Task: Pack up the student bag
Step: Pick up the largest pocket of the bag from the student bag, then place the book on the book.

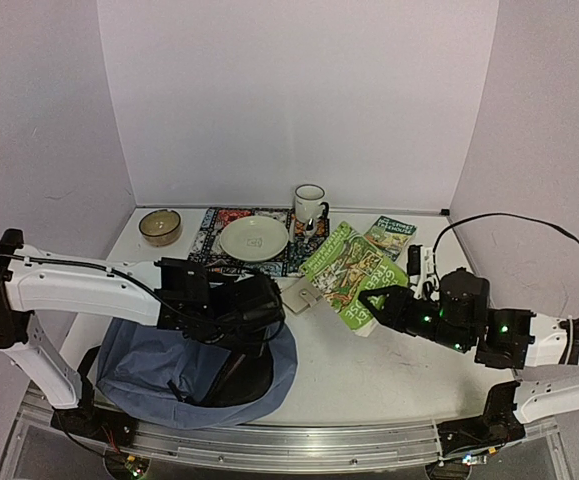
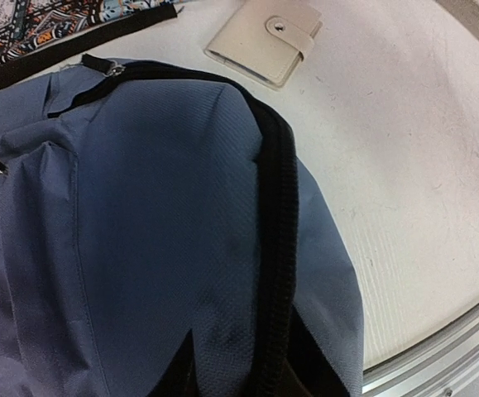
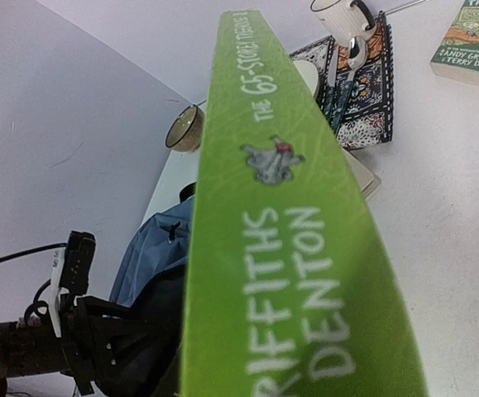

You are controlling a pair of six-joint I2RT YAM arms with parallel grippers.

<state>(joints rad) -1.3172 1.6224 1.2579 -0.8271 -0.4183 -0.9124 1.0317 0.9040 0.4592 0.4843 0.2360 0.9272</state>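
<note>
Right claw pinching green book by near corner (spine fills my wrist view). Left claw low over student bag, at its far edge; I cannot tell if jaws spread or pressed together. Bag lies directly beneath left claw, well left of right claw. Cream wallet just beyond left claw.
</note>
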